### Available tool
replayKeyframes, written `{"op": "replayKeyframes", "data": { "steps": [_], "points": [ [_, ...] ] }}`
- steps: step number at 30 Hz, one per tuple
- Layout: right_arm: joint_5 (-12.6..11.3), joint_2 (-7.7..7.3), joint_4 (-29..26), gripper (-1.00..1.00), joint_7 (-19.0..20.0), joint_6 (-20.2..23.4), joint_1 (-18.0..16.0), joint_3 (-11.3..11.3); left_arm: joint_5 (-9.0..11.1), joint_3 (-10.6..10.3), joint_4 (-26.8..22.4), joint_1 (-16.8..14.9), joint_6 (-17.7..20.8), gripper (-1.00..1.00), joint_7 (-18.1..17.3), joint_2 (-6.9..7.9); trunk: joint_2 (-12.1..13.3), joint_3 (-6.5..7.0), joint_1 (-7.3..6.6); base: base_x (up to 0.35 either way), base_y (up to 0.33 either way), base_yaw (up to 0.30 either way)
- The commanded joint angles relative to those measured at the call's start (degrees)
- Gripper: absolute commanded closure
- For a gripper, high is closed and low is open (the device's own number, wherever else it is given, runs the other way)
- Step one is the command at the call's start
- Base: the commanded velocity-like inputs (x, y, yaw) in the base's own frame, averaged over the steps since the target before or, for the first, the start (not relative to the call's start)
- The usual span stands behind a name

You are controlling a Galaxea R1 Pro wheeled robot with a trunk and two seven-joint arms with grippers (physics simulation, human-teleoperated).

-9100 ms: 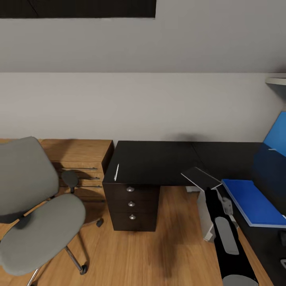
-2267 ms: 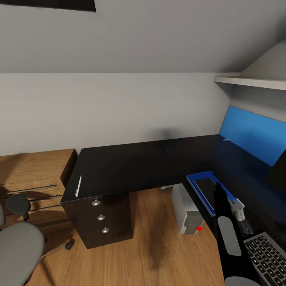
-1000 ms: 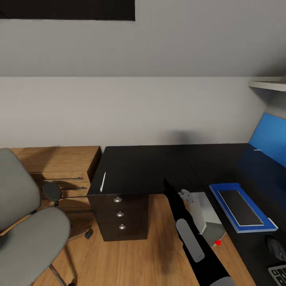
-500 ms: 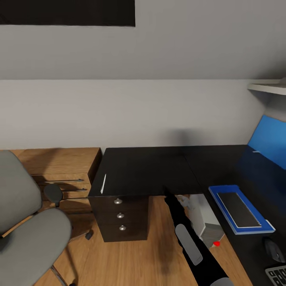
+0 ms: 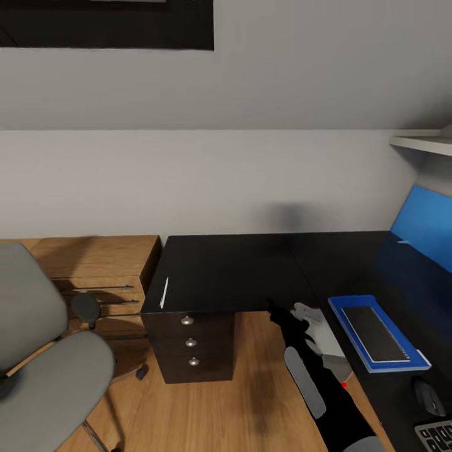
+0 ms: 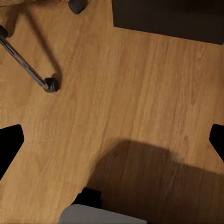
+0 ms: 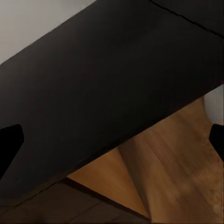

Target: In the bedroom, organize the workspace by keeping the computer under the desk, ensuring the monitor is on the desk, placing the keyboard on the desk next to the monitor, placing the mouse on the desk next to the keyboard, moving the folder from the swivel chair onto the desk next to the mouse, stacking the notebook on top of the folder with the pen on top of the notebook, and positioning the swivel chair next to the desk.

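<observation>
The pen (image 5: 164, 292) lies on the desk (image 5: 238, 270) while the right gripper (image 5: 275, 309), released, reaches toward the desk's front edge.

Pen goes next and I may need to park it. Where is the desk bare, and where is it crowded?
The desk is bare between the pen at its drawer end and the folder. It is crowded toward the right: notebook on the folder, then mouse and keyboard. The right gripper hovers at the desk's front edge.
</observation>
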Motion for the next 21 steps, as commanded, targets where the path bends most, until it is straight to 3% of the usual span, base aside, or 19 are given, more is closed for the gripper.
{"op": "replayKeyframes", "data": {
  "steps": [1, 6, 18, 21],
  "points": [
    [0.41, -0.03, -0.9, -1.0, -1.19, 1.68, -0.04, 0.1, 0.53, -0.5, 0.02, -0.04, -0.25, -1.0, 0.4, 0.05, 0.38, 0.12, -0.22, 0.0, 0.0, 0.0],
    [1.3, 0.13, -6.38, -1.0, -3.75, 8.72, 0.09, 0.49, 0.52, -0.45, 0.02, -0.04, -0.32, -1.0, 0.41, 0.05, 1.98, 0.84, -1.1, 0.0, 0.0, 0.0],
    [1.25, 0.18, -11.5, -1.0, -4.06, 10.01, 0.45, 5.72, 0.5, -0.44, -0.24, -0.07, -0.67, -1.0, 0.28, 0.05, 1.98, 0.84, -1.1, 0.0, 0.0, 0.0],
    [1.36, 0.18, -11.72, -1.0, -4.0, 10.0, 0.46, 6.31, 0.52, -0.44, -0.61, -0.08, -2.75, -1.0, 0.09, 0.09, 1.98, 0.84, -1.1, 0.0, 0.0, 0.0]
  ]
}}
